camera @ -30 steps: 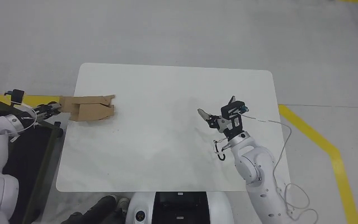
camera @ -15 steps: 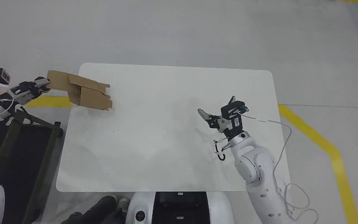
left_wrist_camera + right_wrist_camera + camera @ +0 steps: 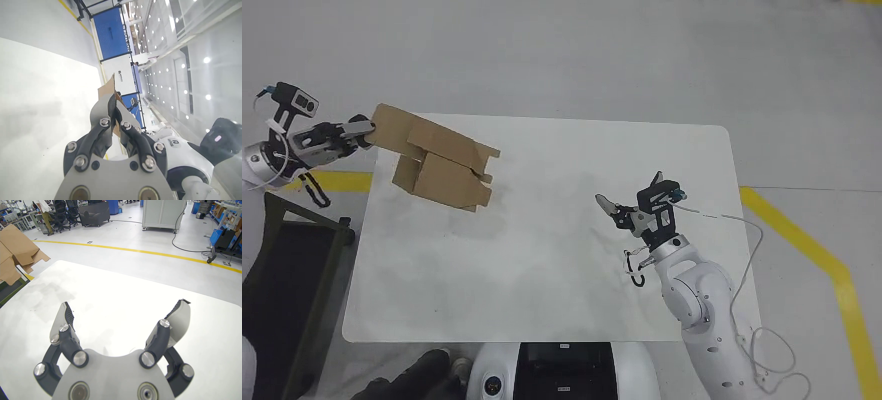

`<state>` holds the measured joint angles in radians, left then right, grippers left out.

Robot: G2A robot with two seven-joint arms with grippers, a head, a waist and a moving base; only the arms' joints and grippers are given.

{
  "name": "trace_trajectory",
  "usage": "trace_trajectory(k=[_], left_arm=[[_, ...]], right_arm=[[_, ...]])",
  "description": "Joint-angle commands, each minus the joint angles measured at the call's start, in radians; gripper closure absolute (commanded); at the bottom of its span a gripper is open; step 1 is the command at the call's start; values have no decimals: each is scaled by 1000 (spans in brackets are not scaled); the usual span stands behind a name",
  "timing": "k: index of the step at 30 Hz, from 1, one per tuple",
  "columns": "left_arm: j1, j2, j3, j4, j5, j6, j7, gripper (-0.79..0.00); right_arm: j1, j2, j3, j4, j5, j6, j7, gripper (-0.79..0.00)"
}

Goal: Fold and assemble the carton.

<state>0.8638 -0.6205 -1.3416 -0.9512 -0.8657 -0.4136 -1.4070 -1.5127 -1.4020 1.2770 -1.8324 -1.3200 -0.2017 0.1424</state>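
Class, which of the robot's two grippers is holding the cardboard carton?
The left gripper, shut on an edge of the carton; the right gripper is open and empty, apart from it.

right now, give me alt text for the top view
The left gripper is shut on one edge of an unassembled brown carton, holding it over the far left corner of a white table. The right gripper sits open above the table's right side.
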Motion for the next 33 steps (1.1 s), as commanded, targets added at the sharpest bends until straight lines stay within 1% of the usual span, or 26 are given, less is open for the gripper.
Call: trace_trajectory(k=[1, 6, 13, 16, 20, 24, 29, 33], left_arm=[[-8, -11, 22, -28, -6, 10, -10, 0], [-40, -46, 84, -95, -52, 62, -62, 0], [-92, -98, 174, -121, -35, 71, -71, 0], [-127, -126, 224, -113, -21, 73, -73, 0], [-176, -164, 287, -73, -9, 68, -68, 0], [-223, -195, 329, -35, 4, 69, -69, 0], [-253, -215, 348, -15, 38, 67, -67, 0], [-256, -216, 349, -15, 49, 67, -67, 0]], right_arm=[[0, 0, 0, 0, 0, 0, 0, -785], [0, 0, 0, 0, 0, 0, 0, -785], [0, 0, 0, 0, 0, 0, 0, -785], [0, 0, 0, 0, 0, 0, 0, -785], [0, 0, 0, 0, 0, 0, 0, -785], [0, 0, 0, 0, 0, 0, 0, -785], [0, 0, 0, 0, 0, 0, 0, -785], [0, 0, 0, 0, 0, 0, 0, -785]])
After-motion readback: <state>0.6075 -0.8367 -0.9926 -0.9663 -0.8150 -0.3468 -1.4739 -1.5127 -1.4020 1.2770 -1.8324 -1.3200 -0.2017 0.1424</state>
